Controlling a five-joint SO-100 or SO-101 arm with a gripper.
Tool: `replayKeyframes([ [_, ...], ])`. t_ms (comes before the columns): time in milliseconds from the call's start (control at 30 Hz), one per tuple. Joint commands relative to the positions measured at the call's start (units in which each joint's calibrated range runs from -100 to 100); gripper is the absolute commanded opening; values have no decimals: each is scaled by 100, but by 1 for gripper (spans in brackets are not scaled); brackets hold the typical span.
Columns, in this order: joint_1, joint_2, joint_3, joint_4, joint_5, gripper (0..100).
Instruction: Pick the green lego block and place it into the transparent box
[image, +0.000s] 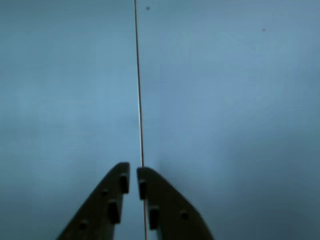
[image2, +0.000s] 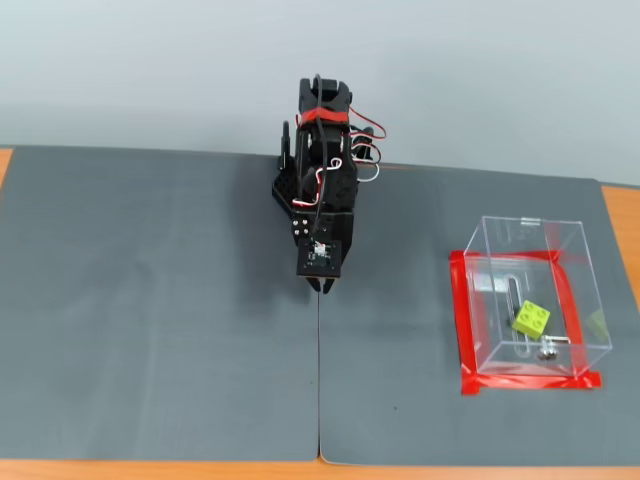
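Green lego block (image2: 531, 318) only in fixed view

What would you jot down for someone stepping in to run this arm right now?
Gripper: shut, holding nothing, folded back near the arm's base over the seam between the grey mats.
Green lego block: already inside the transparent box, on its floor beside the small metal fitting.
Done: pick and drop, by the look of it.
Left: nothing obvious; the arm is still moving.
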Motion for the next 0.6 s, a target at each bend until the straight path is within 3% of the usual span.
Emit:
replayKeyframes([
  [0, 49, -17, -21, -73, 21, 2],
  [267, 63, -9, -57, 32, 0, 2],
  [567, 49, 0, -356, 1099, 0, 2],
])
